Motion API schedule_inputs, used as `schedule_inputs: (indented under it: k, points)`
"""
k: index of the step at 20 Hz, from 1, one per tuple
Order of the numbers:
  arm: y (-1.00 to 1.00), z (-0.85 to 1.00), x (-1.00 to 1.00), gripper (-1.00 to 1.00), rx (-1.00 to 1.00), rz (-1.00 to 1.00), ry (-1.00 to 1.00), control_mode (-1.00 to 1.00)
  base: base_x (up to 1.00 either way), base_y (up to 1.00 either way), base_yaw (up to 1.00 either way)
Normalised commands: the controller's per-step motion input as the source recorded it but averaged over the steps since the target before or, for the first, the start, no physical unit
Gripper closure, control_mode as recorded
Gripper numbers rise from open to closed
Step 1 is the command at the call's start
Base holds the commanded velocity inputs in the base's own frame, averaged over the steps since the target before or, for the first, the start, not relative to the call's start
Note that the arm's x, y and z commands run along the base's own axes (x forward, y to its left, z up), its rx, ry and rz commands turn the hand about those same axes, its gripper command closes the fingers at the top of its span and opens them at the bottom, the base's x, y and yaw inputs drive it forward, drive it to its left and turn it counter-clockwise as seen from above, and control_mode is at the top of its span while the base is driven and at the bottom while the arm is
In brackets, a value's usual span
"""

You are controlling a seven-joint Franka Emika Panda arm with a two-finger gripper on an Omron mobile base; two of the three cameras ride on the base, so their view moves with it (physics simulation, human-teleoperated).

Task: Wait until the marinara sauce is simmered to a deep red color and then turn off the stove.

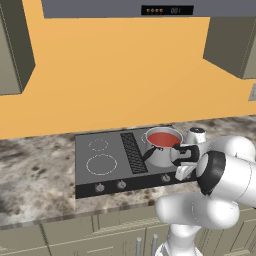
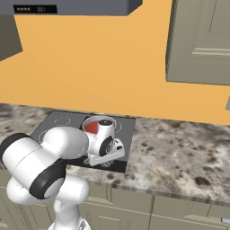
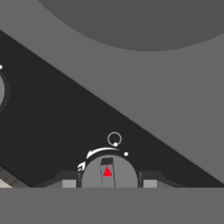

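The marinara sauce [image 1: 162,138] is a flat red disc inside a shiny steel pot [image 1: 161,155] with a black handle, on the right front burner of the stove [image 1: 105,150]. From the right, the sauce [image 2: 92,127] peeks out behind my wrist. My gripper [image 1: 182,172] reaches down to the stove's front strip, right of three visible knobs. In the hand view my gripper [image 3: 107,183] has a dark fingertip on each side of a round grey knob [image 3: 109,171] with a red triangle mark, shut on it. The pot's underside [image 3: 144,22] looms above.
A grey hood with a small display [image 1: 166,10] hangs over the stove. Olive cabinets [image 1: 15,50] flank it on the orange wall. Speckled stone counter [image 2: 179,152] stretches on both sides. A neighbouring knob [image 3: 1,89] sits left of the gripped one.
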Motion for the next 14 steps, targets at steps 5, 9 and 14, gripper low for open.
schedule_inputs:
  k: [5,9,14]
  points:
    - [0.00,0.00,0.00,1.00,0.00,0.00,0.00,-1.00,0.00,0.00,0.00]
    - [0.00,0.00,0.00,1.00,0.00,0.00,0.00,-1.00,0.00,0.00,0.00]
    - [0.00,0.00,0.00,1.00,0.00,0.00,0.00,-1.00,0.00,0.00,0.00]
